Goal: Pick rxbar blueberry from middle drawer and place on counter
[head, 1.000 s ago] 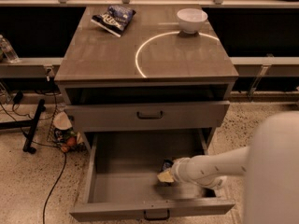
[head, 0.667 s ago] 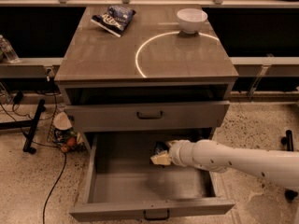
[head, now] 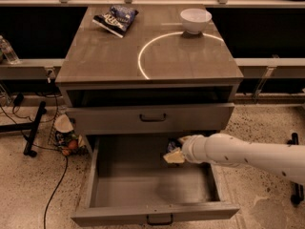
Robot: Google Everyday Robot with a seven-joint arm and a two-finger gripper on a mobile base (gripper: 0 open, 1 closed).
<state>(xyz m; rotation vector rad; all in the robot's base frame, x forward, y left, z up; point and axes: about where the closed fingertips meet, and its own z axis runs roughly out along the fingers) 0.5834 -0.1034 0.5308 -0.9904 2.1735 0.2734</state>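
**Lifting the bar out of the open drawer**

My gripper [head: 173, 155] rises from the middle drawer [head: 138, 178], right of frame centre, with the rxbar blueberry [head: 172, 145] at its tip. I grip it. On the counter [head: 105, 56] above I count one snack bag [head: 116, 19] and one bowl [head: 195, 20]. Below it are two drawers.

Speckled floor [head: 24, 190] is seen below, crossed by a black cable [head: 55, 194] at lower left. The gripper [head: 174, 155] is seen at lower centre.
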